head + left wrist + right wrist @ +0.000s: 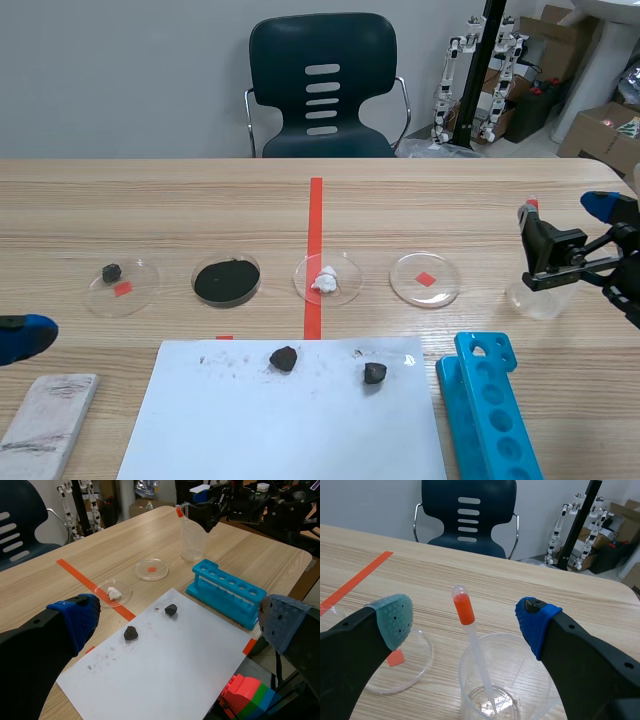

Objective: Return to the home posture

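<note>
The right tool point(465, 619) is hovering open just over a clear beaker point(520, 680), which is holding a leaning pipette point(472, 640) on the counter point(445, 575). The left tool point(180, 622) is gaping wide to the left of a white sheet point(165, 670). The scene view's edge is cutting off all but one blue pad point(25, 337) of it.

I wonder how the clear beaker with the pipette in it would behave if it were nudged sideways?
The beaker looks thin-walled and nearly empty, so it is probably light and would slide or tip easily. The pipette stands tilted and loose inside, so it would likely swing or fall out.
</note>
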Available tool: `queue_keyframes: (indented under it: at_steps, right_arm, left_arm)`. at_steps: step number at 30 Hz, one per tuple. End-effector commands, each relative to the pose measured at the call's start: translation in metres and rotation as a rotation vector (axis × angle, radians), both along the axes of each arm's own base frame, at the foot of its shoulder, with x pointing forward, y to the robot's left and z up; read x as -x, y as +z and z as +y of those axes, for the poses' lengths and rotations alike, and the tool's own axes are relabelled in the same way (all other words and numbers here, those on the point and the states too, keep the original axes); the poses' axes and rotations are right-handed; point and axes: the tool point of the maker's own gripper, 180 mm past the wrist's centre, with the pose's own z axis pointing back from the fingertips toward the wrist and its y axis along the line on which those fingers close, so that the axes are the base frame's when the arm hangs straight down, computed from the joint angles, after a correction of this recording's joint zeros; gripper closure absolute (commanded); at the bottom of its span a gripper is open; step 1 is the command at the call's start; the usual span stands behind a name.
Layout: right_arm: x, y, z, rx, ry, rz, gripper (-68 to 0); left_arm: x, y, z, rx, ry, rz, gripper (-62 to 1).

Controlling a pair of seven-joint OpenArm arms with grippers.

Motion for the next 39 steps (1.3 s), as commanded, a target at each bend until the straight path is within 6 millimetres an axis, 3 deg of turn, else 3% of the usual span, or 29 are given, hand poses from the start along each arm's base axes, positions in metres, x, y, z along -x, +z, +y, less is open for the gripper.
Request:
queue_keyframes:
  at_steps: [1, 8, 17, 23, 33, 39]
  right_arm:
    - [-0.008, 0.013, -0.003, 0.006, 0.002, -0.039, -43.3]
    - [-0.003, 0.015, -0.001, 0.008, 0.012, -0.047, -43.3]
    - [0.035, 0.053, 0.029, 0.067, 0.1, -0.126, -43.3]
    - [0.079, 0.08, 0.05, 0.085, 0.137, -0.151, -43.3]
    - [0.168, 0.099, 0.093, 0.047, 0.301, -0.141, -43.5]
    - [0.199, 0.098, 0.103, 0.034, 0.361, -0.125, -55.7]
  left_arm:
    - [-0.003, 0.007, 0.001, 0.019, 0.009, -0.023, -62.3]
    - [-0.003, 0.007, 0.001, 0.019, 0.009, -0.023, -62.3]
    - [-0.003, 0.007, 0.001, 0.019, 0.009, -0.023, -62.3]
    - [-0.003, 0.007, 0.001, 0.019, 0.009, -0.023, -62.3]
    - [-0.003, 0.007, 0.001, 0.019, 0.009, -0.023, -62.3]
    - [-0.003, 0.007, 0.001, 0.019, 0.009, -0.023, -62.3]
